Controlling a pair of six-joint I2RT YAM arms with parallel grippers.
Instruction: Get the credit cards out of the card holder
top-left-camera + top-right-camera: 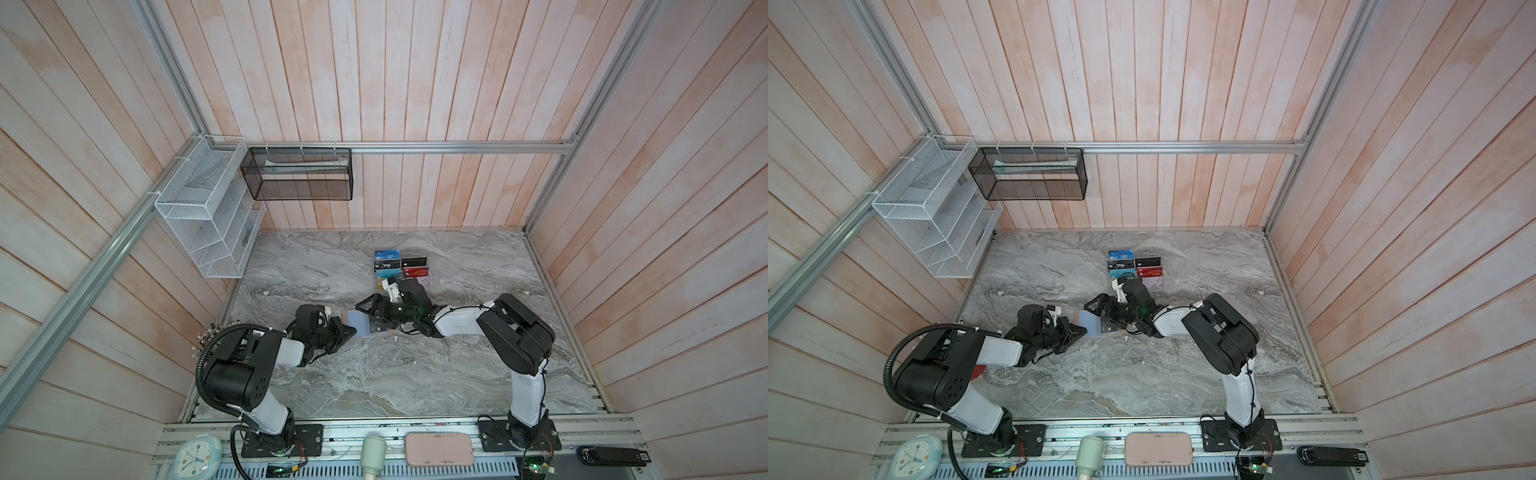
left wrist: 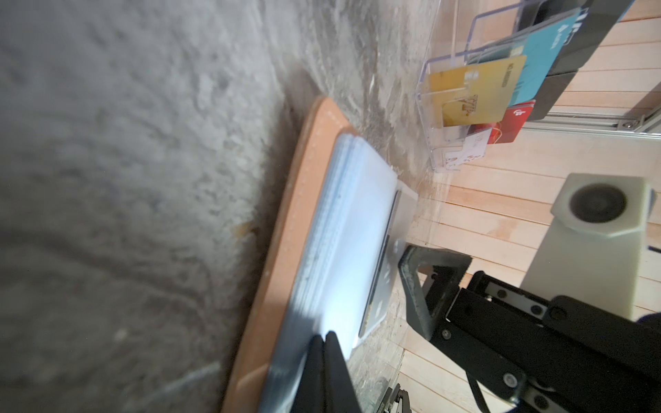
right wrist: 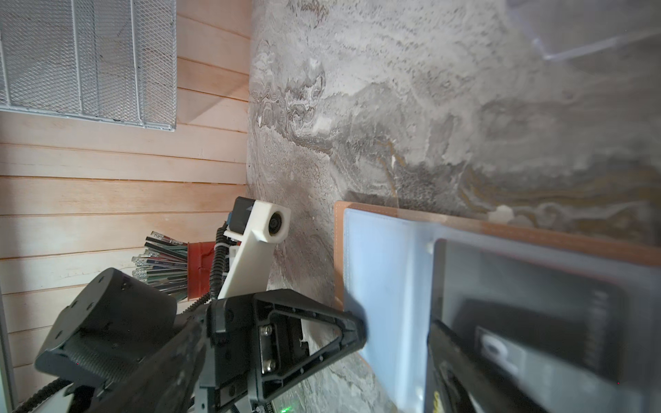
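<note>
The card holder (image 1: 360, 325) (image 1: 1090, 323) lies open on the marble, a tan cover (image 2: 286, 229) with pale blue sleeves (image 3: 386, 286). A black card (image 3: 518, 286) (image 2: 381, 282) sits inside a clear sleeve on its right half. My left gripper (image 1: 352, 331) (image 1: 1084, 331) (image 2: 324, 339) is shut, its tips resting on the left edge of the blue sleeves. I cannot tell if a sleeve leaf is pinched between them. My right gripper (image 1: 372, 316) (image 1: 1101, 316) stands open over the right half. One of its fingers (image 3: 450, 357) hangs just above the black card.
A clear acrylic rack of coloured cards (image 1: 401, 268) (image 2: 475, 93) stands just behind the right gripper. A white wire basket (image 1: 208, 208) and a black mesh basket (image 1: 297, 174) hang on the walls. A red cup of pencils (image 3: 198, 270) is at the left wall. A pink case (image 1: 438, 449) lies on the front rail.
</note>
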